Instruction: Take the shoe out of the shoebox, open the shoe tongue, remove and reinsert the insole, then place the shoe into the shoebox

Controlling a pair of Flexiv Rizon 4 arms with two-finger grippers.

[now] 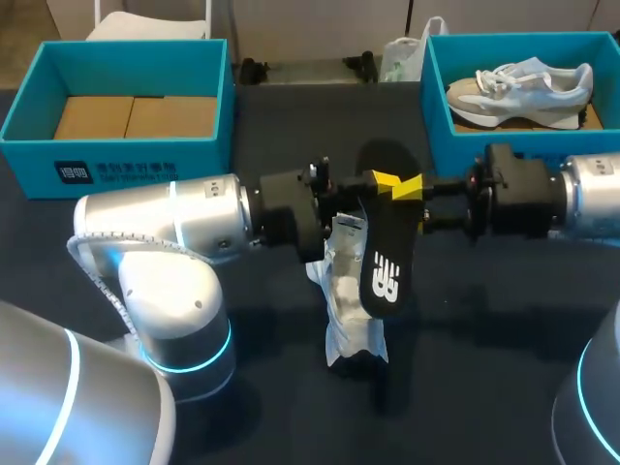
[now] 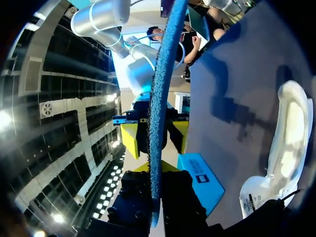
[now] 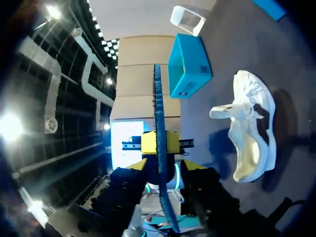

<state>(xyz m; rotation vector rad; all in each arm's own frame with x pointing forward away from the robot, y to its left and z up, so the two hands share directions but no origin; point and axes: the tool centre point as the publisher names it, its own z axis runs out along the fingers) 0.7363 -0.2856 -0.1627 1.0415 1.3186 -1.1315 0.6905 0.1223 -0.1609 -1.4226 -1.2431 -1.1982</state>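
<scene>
Table: shoebox holds shoe; other box, cardboard; insole aloft.

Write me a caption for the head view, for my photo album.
Left gripper and right gripper hold a black insole above the white shoe on the dark table.

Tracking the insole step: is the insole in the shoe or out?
Out. The insole is held between left gripper and right gripper, clear of the shoe on the table.
</scene>
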